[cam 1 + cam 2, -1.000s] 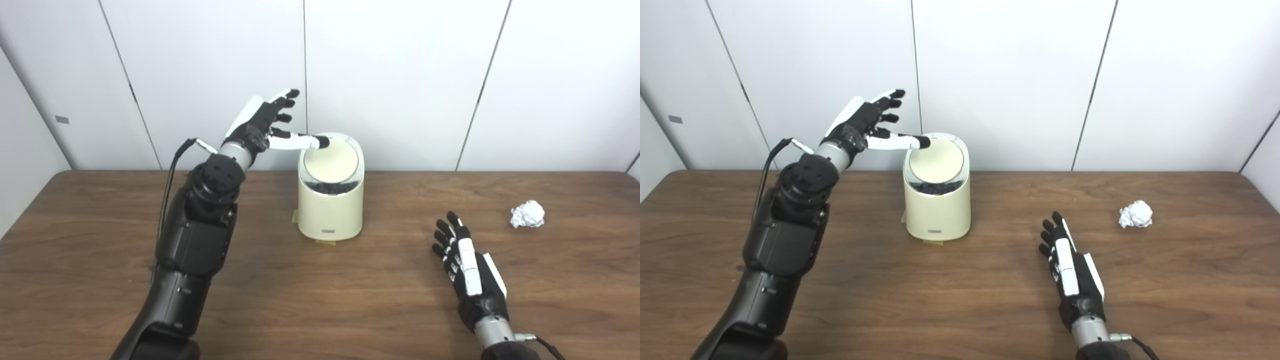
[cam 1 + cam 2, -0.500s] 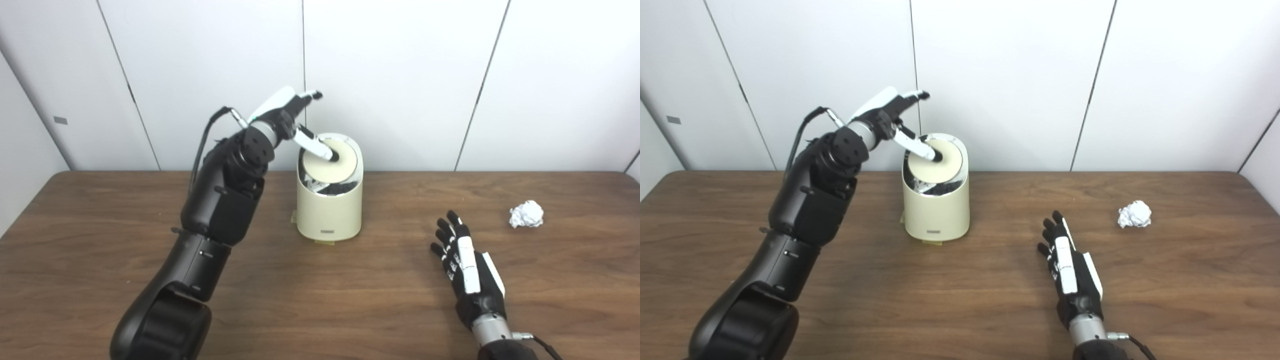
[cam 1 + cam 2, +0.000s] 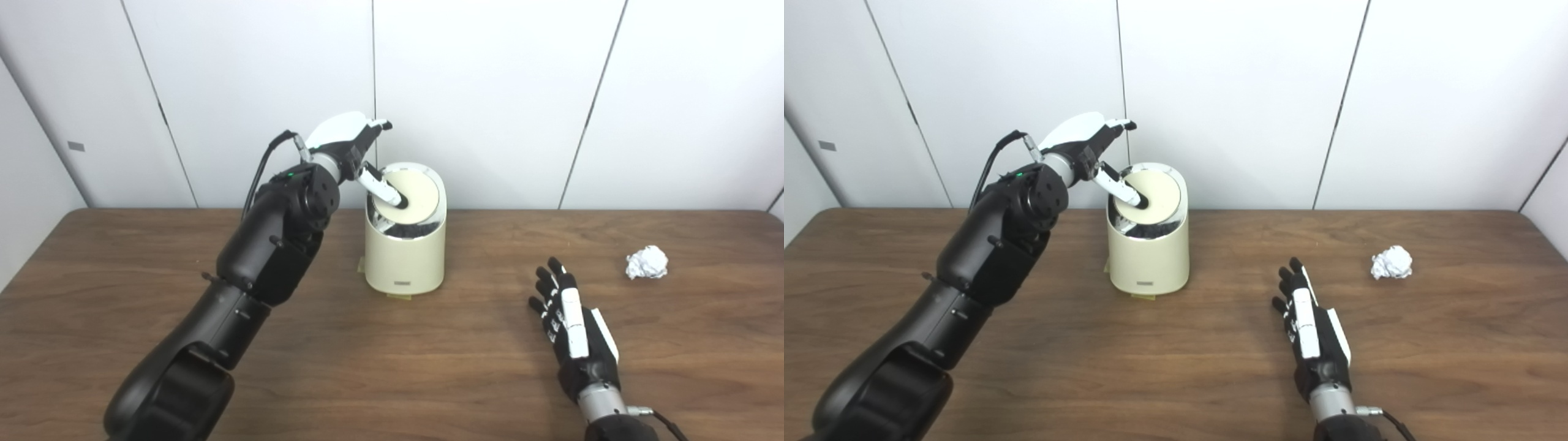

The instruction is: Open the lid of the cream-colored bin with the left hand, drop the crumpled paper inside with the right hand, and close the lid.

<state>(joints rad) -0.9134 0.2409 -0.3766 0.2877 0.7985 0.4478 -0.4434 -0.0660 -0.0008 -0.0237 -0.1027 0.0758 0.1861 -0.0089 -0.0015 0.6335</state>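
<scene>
The cream-colored bin (image 3: 404,245) stood upright toward the far edge of the table (image 3: 392,367), a little left of the middle, with a small tan patch showing under its base. Its round lid (image 3: 409,195) was shut, flush in the bin's sloping top, and the shiny rim around it showed as a dark crescent along the front. The dark there was a reflection in the glossy rim, with a pale glint at its left end.

The left hand (image 3: 349,144) hung over the bin's left shoulder, palm down, white back uppermost. One finger (image 3: 383,188) reached down and to the right, its black tip pressing near the middle of the lid, slightly left of its centre. The other fingers were stretched out level toward the wall, close together, clear of the lid. That hand held nothing.

The crumpled paper (image 3: 646,262) lay on the table near the right edge, about level with the bin's base and well apart from the bin. It was a rough white ball with no clear long axis, so it pointed nowhere in particular.

The right hand (image 3: 572,327) hung above the table nearer the front edge, between bin and paper, thumb side up, fingers (image 3: 551,288) straight and slightly apart, aimed at the far edge and leaning a touch left. The paper sat beyond and to the right of those fingertips, not touching, and the hand was empty.
</scene>
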